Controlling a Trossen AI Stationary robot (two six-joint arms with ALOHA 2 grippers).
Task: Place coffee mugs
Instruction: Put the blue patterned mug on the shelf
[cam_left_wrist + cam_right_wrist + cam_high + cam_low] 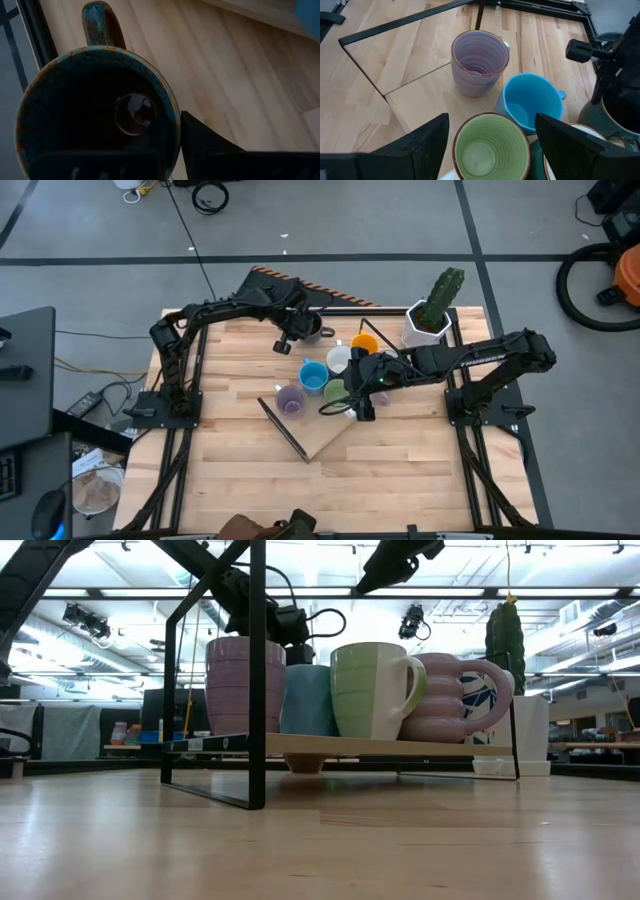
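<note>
Overhead, the left tool point(302, 330) grips the dark teal mug's point(310, 328) rim.

Left claw point(303, 330) closed, right claw point(490, 145) spread

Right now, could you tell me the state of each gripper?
Left gripper: shut on the dark teal mug.
Right gripper: open, empty, over the green mug.

overhead, table-level, 2 wrist cams
</note>
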